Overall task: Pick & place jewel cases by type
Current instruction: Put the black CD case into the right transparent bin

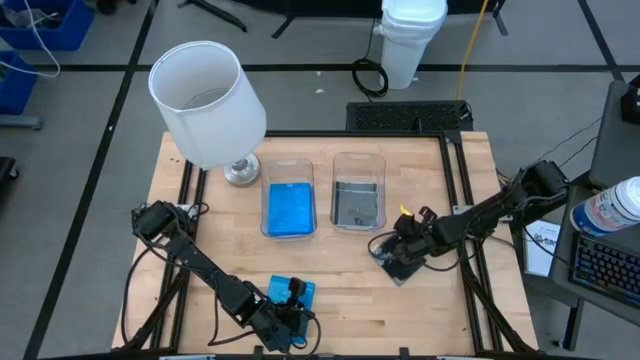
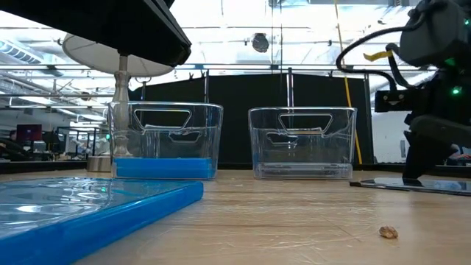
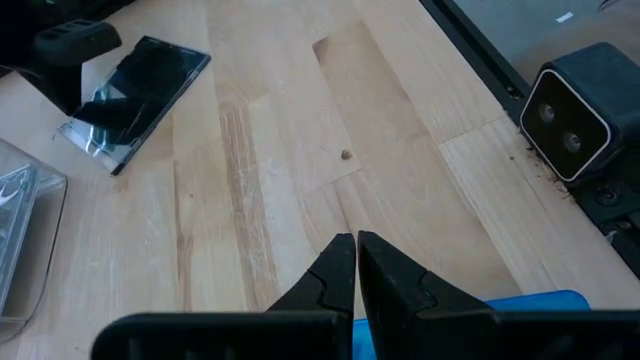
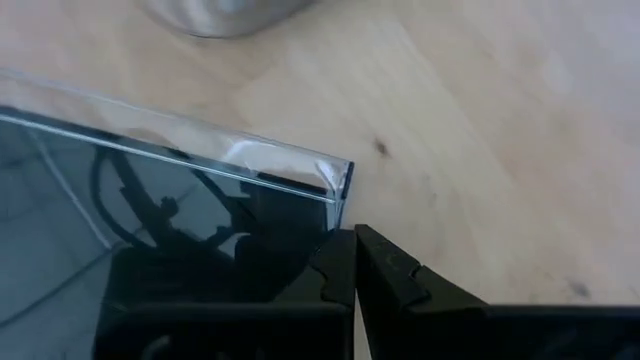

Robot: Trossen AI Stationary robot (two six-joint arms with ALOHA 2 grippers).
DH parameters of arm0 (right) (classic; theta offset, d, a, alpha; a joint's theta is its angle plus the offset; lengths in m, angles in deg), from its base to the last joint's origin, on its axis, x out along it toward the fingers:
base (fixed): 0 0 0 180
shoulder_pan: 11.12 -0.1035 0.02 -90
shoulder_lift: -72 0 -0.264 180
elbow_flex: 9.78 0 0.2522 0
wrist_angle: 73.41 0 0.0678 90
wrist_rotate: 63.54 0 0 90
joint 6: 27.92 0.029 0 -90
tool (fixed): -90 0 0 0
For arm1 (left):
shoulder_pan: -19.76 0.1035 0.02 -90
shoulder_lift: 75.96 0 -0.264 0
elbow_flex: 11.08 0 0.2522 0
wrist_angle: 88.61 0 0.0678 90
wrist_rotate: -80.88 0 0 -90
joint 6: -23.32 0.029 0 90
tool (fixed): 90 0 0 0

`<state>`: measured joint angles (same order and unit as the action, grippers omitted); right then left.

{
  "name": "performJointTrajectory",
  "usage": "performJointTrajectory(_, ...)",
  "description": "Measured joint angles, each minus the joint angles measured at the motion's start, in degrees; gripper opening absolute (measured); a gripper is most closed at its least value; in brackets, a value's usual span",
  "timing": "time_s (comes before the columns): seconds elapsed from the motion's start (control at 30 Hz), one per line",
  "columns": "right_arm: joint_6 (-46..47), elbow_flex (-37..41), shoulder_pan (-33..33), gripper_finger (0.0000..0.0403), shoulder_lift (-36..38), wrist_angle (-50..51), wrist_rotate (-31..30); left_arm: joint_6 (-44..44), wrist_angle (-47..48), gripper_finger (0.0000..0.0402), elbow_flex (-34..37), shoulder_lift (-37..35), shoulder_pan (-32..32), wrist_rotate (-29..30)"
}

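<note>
Jewel cases are partly sorted: we see blue ones in the left tub (image 1: pixel 288 172), dark ones in the right tub (image 1: pixel 358 162). A blue case (image 1: pixel 300 292) and a dark case (image 1: pixel 398 265) remain on the surface. Our left pincer (image 1: pixel 290 322) and right pincer (image 1: pixel 408 248) are each closed, at their case's edge, the left pincer raised.

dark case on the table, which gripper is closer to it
Right. The right gripper is down at the dark case, fingers shut at its edge. The left gripper is across the table, by the blue case.
</note>
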<state>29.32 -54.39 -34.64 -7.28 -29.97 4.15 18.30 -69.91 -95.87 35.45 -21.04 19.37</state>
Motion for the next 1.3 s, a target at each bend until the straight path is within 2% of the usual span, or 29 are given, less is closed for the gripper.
performJointTrajectory(0.17,-3.3,0.1,-2.3,0.0,-0.1,-6.5,0.1,0.0,0.0,0.0026,0.0,0.0,0.0,0.0)
performJointTrajectory(0.5,-5.5,0.2,-7.3,0.0,-1.1,-20.4,4.8,-0.2,0.0,0.0026,0.0,0.0,0.0,0.0)
performJointTrajectory(0.8,-3.9,0.0,-11.0,0.0,-7.4,-28.7,2.8,-0.3,0.0,0.0026,0.0,0.0,0.0,-0.1)
performJointTrajectory(0.93,-4.9,0.1,-11.6,0.0,-7.1,-30.2,0.9,-0.3,0.0,0.0026,0.0,0.0,0.0,-0.2)
performJointTrajectory(1.07,-10.2,0.2,-11.5,0.0,-4.5,-32.0,-0.4,0.5,-0.1,0.0026,0.0,0.0,0.0,-0.2)
performJointTrajectory(1.3,-22.0,-0.3,-11.5,0.0,-0.2,-37.9,-11.5,1.5,-0.1,0.0026,0.0,0.0,0.1,-0.2)
